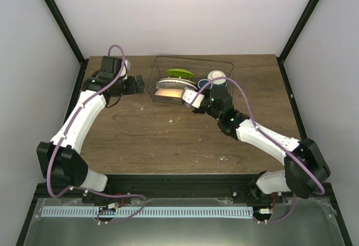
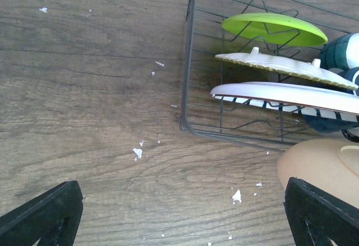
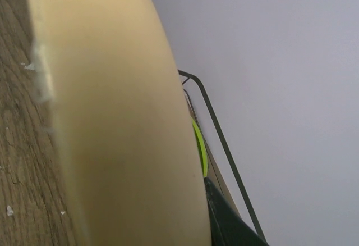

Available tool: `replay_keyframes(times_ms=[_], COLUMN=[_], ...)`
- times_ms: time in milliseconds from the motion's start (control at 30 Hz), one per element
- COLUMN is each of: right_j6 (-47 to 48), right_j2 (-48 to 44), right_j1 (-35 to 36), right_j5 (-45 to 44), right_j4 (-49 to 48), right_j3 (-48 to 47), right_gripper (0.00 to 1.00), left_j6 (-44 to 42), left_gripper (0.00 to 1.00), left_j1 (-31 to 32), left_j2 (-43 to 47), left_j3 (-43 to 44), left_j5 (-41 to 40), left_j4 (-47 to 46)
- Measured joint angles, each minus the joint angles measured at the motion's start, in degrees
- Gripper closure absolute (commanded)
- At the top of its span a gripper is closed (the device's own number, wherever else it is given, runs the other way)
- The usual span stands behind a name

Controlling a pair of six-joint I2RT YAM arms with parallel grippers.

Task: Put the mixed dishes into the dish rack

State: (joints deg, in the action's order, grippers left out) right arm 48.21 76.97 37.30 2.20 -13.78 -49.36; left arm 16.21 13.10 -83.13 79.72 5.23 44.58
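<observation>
The dish rack (image 1: 224, 64) of dark wire stands at the back middle; it also shows in the left wrist view (image 2: 188, 77). In it stand the lime-green plate (image 1: 179, 73) (image 2: 275, 28), a ribbed cream plate (image 2: 280, 63) and the white plate with dark-blue stripes (image 1: 168, 83) (image 2: 291, 94). The dark blue mug (image 1: 204, 83) (image 2: 340, 52) sits at the rack's right side. My right gripper (image 1: 189, 97) is shut on the edge of a cream-white bowl (image 1: 170, 93) (image 2: 320, 167) (image 3: 112, 117), held on edge at the rack's near wall. My left gripper (image 1: 138, 84) (image 2: 185, 212) is open and empty, left of the rack.
Small white crumbs (image 2: 137, 152) lie on the wooden table (image 1: 168, 139) in front of the rack. Black frame posts (image 1: 61, 27) and white walls close in the back and sides. A round white thing (image 1: 216, 76) sits beside the mug.
</observation>
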Motion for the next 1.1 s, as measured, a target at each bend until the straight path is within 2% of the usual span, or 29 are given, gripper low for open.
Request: replay_keyframes(times_ms=[367, 1100], right_j6=[2.6, 3.6], right_j2=[3.1, 11.8], right_j1=[1.2, 1.5], right_j5=[-8.0, -8.7], right_j4=[-11.6, -16.6], right_j3=[3.8, 3.8], right_gripper=[0.99, 0.99], left_j6=[0.0, -0.1], left_gripper=[0.00, 0.00], left_j1=[0.0, -0.8], left_j2=[0.0, -0.3], left_j3=[-1.2, -1.7], left_j5=[0.0, 0.0], left_j4=[0.0, -0.1])
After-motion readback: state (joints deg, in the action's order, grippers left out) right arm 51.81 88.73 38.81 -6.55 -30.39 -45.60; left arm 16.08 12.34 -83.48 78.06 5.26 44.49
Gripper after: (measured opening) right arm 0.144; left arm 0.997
